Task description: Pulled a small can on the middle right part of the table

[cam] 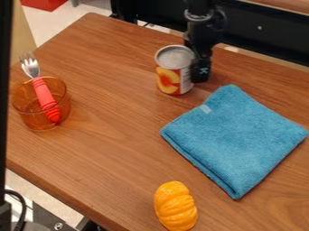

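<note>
1. The black metal end effector (199, 77) hangs down over the desk. Whether it is released, clenched or grasping the can, I cannot tell.
2. The small metal can with a silver top and a red, yellow and white fruit label (173, 72) stands upright on the desk, directly to the view's left of the end effector. The lower part of the end effector overlaps the can's right edge in the view; I cannot tell whether the two touch.
3. Below and to the right of the end effector, near it, lies a folded blue cloth (235, 135), one corner pointing up towards it and a small pale tag (205, 108) close to that corner.
4. Well apart from the end effector, towards the view's left, stands a clear amber cup (29, 118). A fork with a red handle and metal tines (45, 97) leans in it, tines up and past the rim.
5. Well below the end effector lies a glossy, ridged orange object (175, 206).
6. Under all of these is the brown wood-grain desk (109, 153).
7. Behind the end effector runs a black panel (265, 34); far to its upper left, a red object (44, 3) rests on the pale floor (84, 18).
</note>
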`<state>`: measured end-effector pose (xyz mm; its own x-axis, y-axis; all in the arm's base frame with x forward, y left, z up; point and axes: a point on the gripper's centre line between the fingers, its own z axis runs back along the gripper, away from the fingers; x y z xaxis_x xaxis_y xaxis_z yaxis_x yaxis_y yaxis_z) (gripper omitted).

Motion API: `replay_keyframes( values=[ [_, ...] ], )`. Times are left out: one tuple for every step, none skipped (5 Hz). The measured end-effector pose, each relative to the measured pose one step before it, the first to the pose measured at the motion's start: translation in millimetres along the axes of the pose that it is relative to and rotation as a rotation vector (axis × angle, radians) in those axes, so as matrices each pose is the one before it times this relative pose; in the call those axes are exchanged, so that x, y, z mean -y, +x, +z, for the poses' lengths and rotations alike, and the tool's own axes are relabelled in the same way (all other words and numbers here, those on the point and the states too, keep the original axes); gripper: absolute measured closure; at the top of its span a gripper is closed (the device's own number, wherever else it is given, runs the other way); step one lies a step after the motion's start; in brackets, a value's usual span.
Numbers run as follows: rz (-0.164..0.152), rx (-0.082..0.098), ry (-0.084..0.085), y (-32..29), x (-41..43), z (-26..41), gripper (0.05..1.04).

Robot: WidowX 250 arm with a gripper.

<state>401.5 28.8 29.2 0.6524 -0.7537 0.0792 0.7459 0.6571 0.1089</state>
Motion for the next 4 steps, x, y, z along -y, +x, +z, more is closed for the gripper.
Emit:
replay_keyframes(
  values=[
    [0.0226, -0.0044, 0.0241, -22.73, 4.15, 6.04, 0.083],
    [0.0208, -0.0035, 0.0245, -22.06, 1.14, 2.94, 0.083],
    [0.0005, -0.0001, 0.0142, -16.09, 4.69, 1.85, 0.083],
    [-0.004, 0.015, 0.0076, -11.25, 6.91, 3.35, 0.083]
  ],
)
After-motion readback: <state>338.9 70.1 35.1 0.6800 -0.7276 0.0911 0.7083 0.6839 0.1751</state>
